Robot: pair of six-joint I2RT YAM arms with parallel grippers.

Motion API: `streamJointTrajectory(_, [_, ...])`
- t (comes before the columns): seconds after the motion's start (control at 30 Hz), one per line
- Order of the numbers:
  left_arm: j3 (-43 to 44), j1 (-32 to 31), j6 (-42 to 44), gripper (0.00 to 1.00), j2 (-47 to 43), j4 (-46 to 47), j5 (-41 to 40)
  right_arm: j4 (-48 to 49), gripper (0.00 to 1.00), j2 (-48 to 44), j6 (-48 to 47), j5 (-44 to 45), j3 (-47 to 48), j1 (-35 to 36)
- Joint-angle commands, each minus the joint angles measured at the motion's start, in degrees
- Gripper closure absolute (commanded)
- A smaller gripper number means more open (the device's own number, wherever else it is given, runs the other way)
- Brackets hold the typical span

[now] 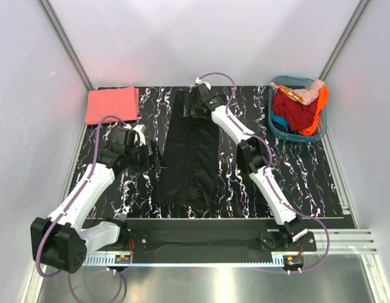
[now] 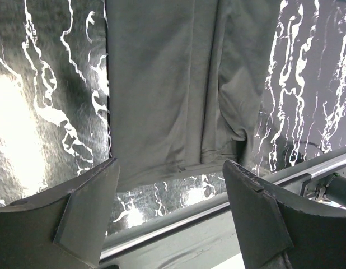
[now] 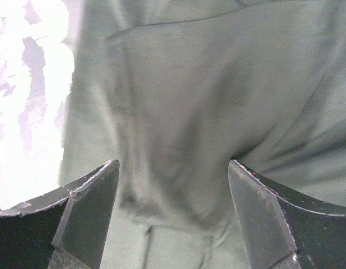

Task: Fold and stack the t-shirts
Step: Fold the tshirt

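White walls (image 1: pixel 214 38) close in a black table (image 1: pixel 296 183) veined with white marbling. The black t-shirt (image 1: pixel 189 158) lies flat at the middle of the table, folded into a long narrow strip that runs from the near edge toward the far edge. The coral-pink t-shirt (image 1: pixel 111 104) sits folded into a neat rectangle at the far left corner, well apart from the black one. At the far right stands a teal basket (image 1: pixel 289 81) holding a heap of red, orange and pale pink clothes (image 1: pixel 299 110). The left pincer (image 1: pixel 151 150) hangs just beside the left edge of the black strip, about halfway along it. Its fingers (image 2: pixel 89 207) are spread wide with nothing between them, and its wrist view looks down the near end of the shirt to a metal rail (image 2: pixel 218 210) along the table's near edge. The right pincer (image 1: pixel 195 106) is at the far end of the black t-shirt, directly over the cloth. Its fingers (image 3: pixel 260 213) are also spread, with dark fabric filling the gap below them. The cloth puckers beside the right-hand finger, so the tip may be touching it, though the blurred view does not settle that.
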Motion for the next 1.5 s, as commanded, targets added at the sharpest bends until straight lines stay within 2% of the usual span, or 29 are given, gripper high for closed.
streamJointTrajectory(0.0, [-1.02,0.56,-1.59,0.20,-1.76,2.07,1.79,6.25,0.15,-2.64,-3.50,-5.97,3.62,1.31])
streamJointTrajectory(0.1, [-1.19,0.83,-3.44,0.20,-1.59,2.24,1.18,3.36,0.12,-8.35,-4.29,-5.80,2.22,1.31])
streamJointTrajectory(0.13, [-1.11,0.83,-3.79,0.21,-1.33,2.42,1.35,0.92,0.07,-10.20,-4.47,-5.80,1.26,1.23])
streamJointTrajectory(0.23, [-1.63,0.74,-4.67,0.23,-0.44,3.99,3.98,-5.68,0.02,-18.37,-4.47,-5.62,-3.66,1.23])
streamJointTrajectory(0.33, [-2.95,-0.39,-6.34,0.26,0.34,6.02,7.85,-12.96,0.00,-27.33,-3.77,-5.01,-11.38,1.23])
streamJointTrajectory(0.43, [-2.69,-5.30,-6.95,0.30,0.79,4.62,6.10,-15.62,0.00,-38.66,-2.37,-6.06,-25.70,1.23])
streamJointTrajectory(0.47, [-2.77,-6.63,-7.39,0.31,0.79,4.70,5.66,-15.72,0.02,-44.69,-0.97,-7.72,-34.35,1.23])
streamJointTrajectory(0.53, [-3.21,-10.57,-9.76,0.33,1.40,5.32,5.57,-14.33,0.05,-51.40,0.88,-8.79,-43.53,1.23])
streamJointTrajectory(0.57, [-3.74,-11.73,-11.95,0.37,1.92,5.67,5.31,-13.53,0.07,-58.22,1.59,-9.66,-52.80,1.23])
streamJointTrajectory(0.63, [-4.53,-15.06,-14.24,0.42,2.37,7.95,5.22,-11.33,0.13,-64.94,4.30,-10.46,-61.29,1.23])
streamJointTrajectory(0.67, [-4.88,-16.04,-15.56,0.45,2.54,8.83,4.96,-10.80,0.16,-70.80,5.54,-11.50,-68.64,1.23])
streamJointTrajectory(0.7, [-6.10,-16.92,-18.36,0.49,3.15,10.40,3.82,-10.36,0.23,-73.82,6.59,-12.21,-72.37,1.23])
streamJointTrajectory(0.77, [-7.43,-19.20,-22.40,0.52,4.21,12.08,2.50,-8.34,0.35,-81.27,9.75,-14.31,-82.45,1.31])
streamJointTrajectory(0.87, [-9.10,-22.19,-26.28,0.55,7.72,15.68,0.31,-7.02,0.42,-88.49,13.44,-17.65,-92.49,1.58])
streamJointTrajectory(0.97, [-8.58,-25.00,-28.83,0.56,12.64,17.97,-1.45,-7.19,0.43,-92.20,15.13,-19.33,-97.79,2.54])
streamJointTrajectory(1.13, [-5.51,-28.34,-31.74,0.53,20.02,19.73,-3.92,-9.74,0.43,-96.95,15.31,-18.64,-100.70,3.07])
streamJointTrajectory(1.3, [-3.22,-28.61,-33.24,0.54,22.84,18.42,-7.52,-11.76,0.44,-101.09,15.83,-17.93,-102.37,3.07])
streamJointTrajectory(1.47, [-0.32,-28.61,-33.24,0.59,24.25,17.54,-9.28,-12.20,0.43,-103.90,16.54,-18.19,-104.66,3.07])
